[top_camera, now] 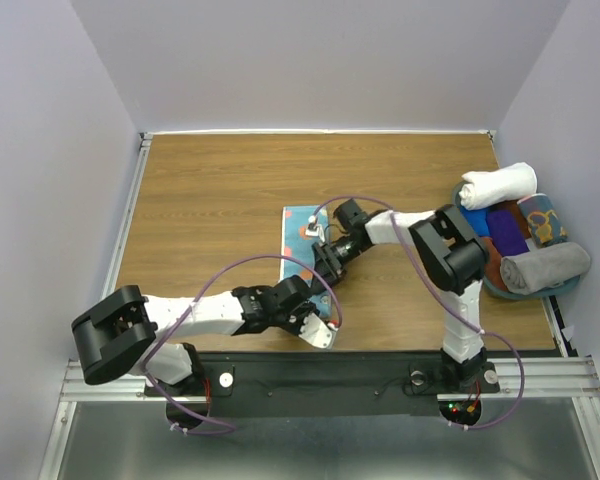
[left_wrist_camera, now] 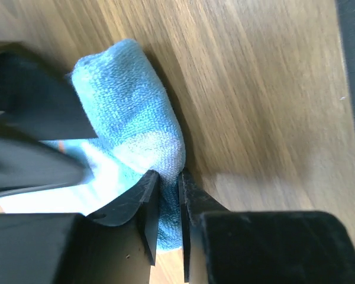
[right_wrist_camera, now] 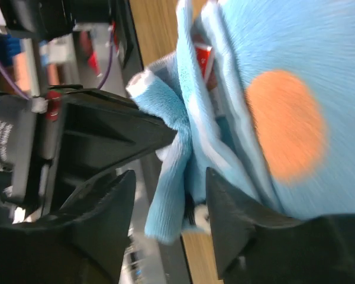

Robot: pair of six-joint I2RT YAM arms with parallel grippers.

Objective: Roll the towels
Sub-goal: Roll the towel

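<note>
Rightward, tray (top_camera: 565, 288) holds rolled cloths (top_camera: 545, 268); left gripper (left_wrist_camera: 170, 177) pinches blue towel (left_wrist_camera: 130, 100)

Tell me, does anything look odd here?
Only the light blue towel: its near edge is bunched in uneven folds where the left gripper pinches it and the right gripper straddles it. Nothing looks spilled or damaged.

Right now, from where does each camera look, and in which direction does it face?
Top external: above and behind the arms, looking down on the wooden table; both arms show whole, meeting at the blue towel.
Left wrist: on the left arm, looking down along the left gripper, shut on the towel's edge, wood beyond.
Right wrist: on the right arm, facing back toward the near rail; the right gripper, open, straddles a hanging fold.
Shared: all three views show the blue towel.
</note>
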